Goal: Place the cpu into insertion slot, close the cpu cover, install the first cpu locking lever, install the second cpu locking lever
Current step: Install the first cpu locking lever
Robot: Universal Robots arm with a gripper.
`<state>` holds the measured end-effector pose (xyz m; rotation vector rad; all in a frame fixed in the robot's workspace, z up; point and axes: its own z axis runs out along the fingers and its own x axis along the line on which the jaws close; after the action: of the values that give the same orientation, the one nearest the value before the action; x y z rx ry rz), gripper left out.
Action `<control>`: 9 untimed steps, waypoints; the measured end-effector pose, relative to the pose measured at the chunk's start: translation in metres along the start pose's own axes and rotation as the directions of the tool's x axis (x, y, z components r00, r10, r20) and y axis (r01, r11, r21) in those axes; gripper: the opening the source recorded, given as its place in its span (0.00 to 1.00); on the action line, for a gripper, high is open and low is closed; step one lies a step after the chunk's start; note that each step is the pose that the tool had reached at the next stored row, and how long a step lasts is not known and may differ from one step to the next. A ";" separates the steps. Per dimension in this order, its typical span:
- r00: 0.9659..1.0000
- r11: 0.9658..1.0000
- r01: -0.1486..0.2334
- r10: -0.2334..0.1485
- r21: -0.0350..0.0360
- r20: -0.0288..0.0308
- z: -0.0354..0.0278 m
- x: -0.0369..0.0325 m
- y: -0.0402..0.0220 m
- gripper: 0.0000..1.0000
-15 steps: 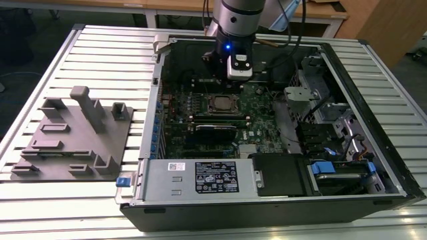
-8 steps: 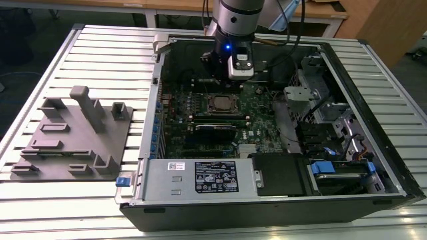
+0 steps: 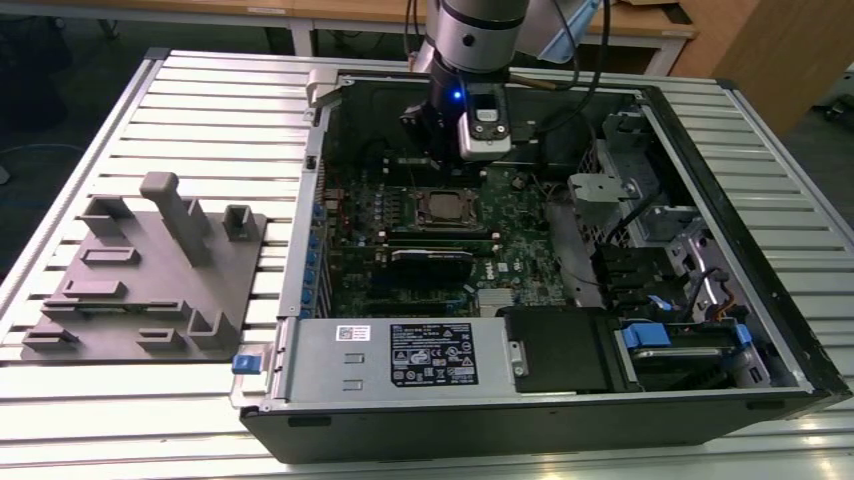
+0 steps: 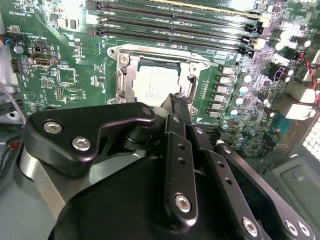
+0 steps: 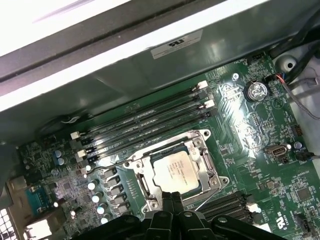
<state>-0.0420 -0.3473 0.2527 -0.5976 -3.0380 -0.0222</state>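
Slatted metal tabletop (image 3: 160, 110) carries the open computer case (image 3: 787, 330), where we see the cpu (image 5: 176, 170) seated in the insertion slot (image 5: 202, 137), away from the motherboard's (image 5: 260, 130) edges, our gripper (image 5: 172, 195) hovering beside it, fingers (image 5: 167, 202) pressed together, holding nothing.

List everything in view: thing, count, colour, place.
computer case: one, black, open on the slatted table
fixture plate: one, grey, on the table at the exterior view's left
motherboard: one, green, inside the case
cpu: one, silver-grey, in the insertion slot
cpu cover: one, silvery, framing the cpu
memory slots: several, black, beside the insertion slot
gripper: one, black, fingers shut, at the cpu's edge
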 end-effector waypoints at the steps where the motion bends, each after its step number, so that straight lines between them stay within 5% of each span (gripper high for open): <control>1: 1.000 1.000 0.004 -0.004 0.000 0.000 0.0000 0.0000 0.0000 0.11; 9: 1.000 1.000 0.013 -0.013 0.001 0.000 0.0000 0.0000 0.0000 0.11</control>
<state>-0.0421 -0.3473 0.2527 -0.5781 -3.0417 -0.0217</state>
